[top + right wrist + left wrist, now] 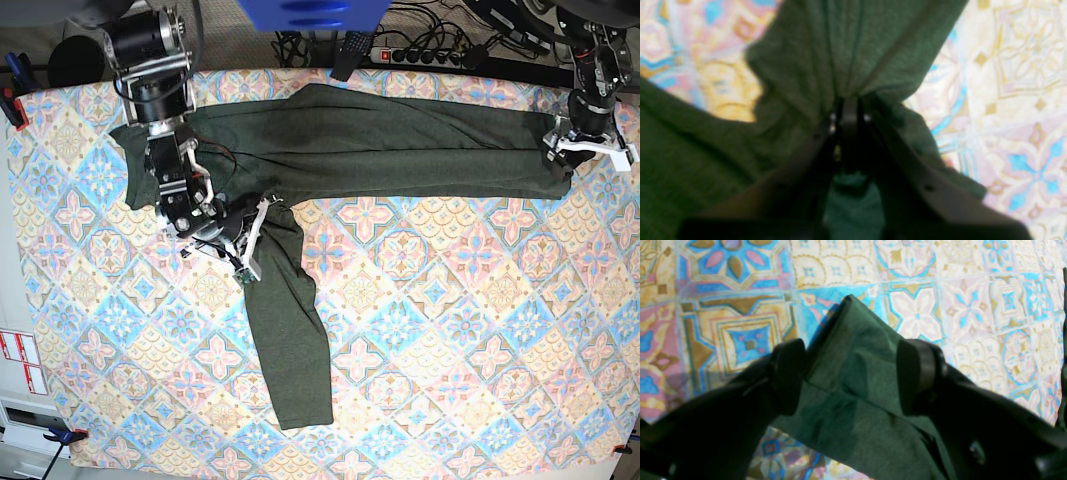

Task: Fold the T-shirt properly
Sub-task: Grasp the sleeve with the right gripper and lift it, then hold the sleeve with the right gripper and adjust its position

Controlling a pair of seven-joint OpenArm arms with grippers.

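The T-shirt (380, 145) is dark olive green and lies stretched along the far side of the table, with one long sleeve (290, 340) running toward the front edge. My right gripper (248, 238) is at the top of that sleeve, shut on a bunched fold of the fabric (846, 50); the right wrist view shows the closed gripper (849, 110) with cloth gathered at its tip. My left gripper (562, 150) is over the shirt's far right end. It stands open, its two fingers (788, 376) hovering well above a folded strip of the fabric (853, 326) with nothing between them.
A patterned tile-print cloth (450, 320) covers the table. A power strip and cables (420, 55) lie behind the back edge, beside a blue object (310, 12). Clamps (12, 105) sit at the left edge.
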